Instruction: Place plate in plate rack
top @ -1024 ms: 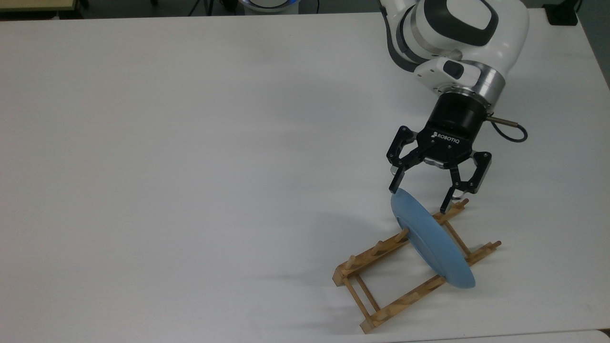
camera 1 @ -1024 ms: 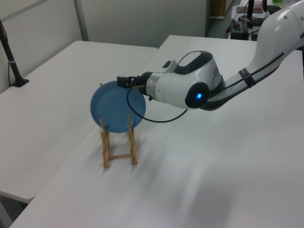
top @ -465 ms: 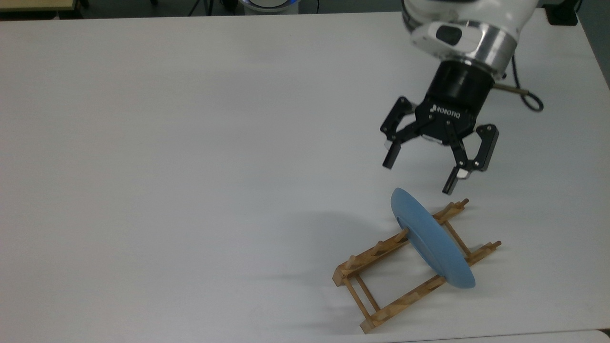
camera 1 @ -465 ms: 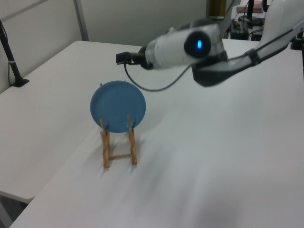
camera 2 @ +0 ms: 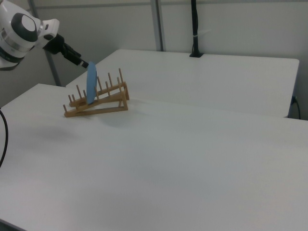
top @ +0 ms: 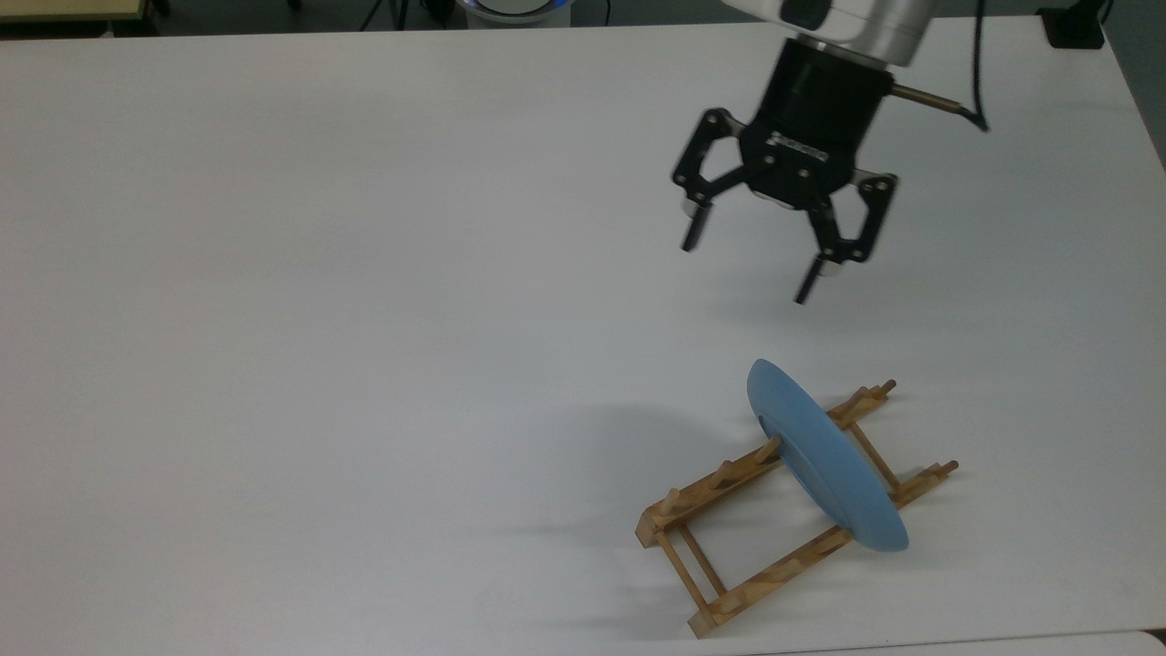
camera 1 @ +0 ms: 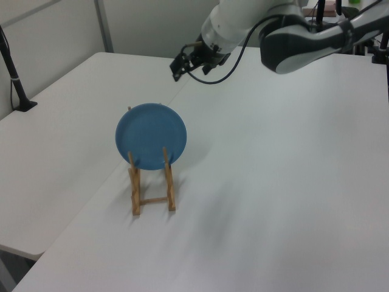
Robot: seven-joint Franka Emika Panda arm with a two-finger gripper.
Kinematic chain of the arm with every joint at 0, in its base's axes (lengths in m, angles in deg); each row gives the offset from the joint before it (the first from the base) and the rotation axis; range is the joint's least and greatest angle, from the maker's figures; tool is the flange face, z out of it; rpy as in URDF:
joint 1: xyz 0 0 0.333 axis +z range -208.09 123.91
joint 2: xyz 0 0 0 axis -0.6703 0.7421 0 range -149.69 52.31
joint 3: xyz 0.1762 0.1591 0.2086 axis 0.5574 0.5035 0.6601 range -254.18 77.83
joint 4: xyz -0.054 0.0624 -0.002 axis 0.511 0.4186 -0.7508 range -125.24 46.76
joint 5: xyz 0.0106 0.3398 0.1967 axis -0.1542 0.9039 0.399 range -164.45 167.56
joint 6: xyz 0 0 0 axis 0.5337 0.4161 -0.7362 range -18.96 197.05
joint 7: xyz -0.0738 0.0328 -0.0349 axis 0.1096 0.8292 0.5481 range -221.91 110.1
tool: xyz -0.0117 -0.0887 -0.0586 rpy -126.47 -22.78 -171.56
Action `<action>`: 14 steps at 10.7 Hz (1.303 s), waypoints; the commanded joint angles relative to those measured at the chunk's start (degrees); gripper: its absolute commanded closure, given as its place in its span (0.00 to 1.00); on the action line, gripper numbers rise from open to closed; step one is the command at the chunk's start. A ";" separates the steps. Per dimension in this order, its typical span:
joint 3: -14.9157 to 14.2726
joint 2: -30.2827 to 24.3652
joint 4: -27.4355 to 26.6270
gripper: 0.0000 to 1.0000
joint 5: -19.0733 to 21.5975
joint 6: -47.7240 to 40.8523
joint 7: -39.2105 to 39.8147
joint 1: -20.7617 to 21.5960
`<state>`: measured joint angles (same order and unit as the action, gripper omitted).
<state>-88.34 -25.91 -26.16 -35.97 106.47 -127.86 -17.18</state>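
The light-blue plate [top: 824, 465] stands on edge between the pegs of the light-brown wooden plate rack [top: 711, 486], near the table's front right in the top view. My gripper [top: 747, 267] hangs open and empty above the table, well clear of the plate and up-left of it in the top view. In the left view the plate [camera 1: 151, 135] faces the camera on the rack [camera 1: 135, 190], with the gripper [camera 1: 180, 66] higher and behind it. In the right view the plate [camera 2: 91, 83] is seen edge-on in the rack [camera 2: 103, 103], and the gripper [camera 2: 79, 60] is just to its left.
The rack sits close to the front edge of the white table [top: 364, 319]. A second white table [camera 1: 55, 121] adjoins it on the left view's left. A black post [camera 1: 15, 79] stands on that table's far side.
My open gripper has risen and drawn away from the plate's rim, moving up and left in the top view. Plate and rack have stayed still.
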 commanded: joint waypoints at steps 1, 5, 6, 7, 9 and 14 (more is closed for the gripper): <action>0.08 -9.93 -9.89 0.00 12.43 -6.88 21.08 -3.18; -0.10 -16.53 -11.32 0.00 27.38 -25.33 53.26 -11.08; -0.10 -17.94 -11.49 0.00 28.89 -27.98 56.71 -13.11; -0.01 -19.00 -11.93 0.00 29.26 -30.44 60.05 -14.78; -0.01 -22.50 -15.95 0.00 33.54 -31.35 67.78 -18.90; -0.19 -24.54 -17.65 0.00 36.56 -33.19 69.93 -21.04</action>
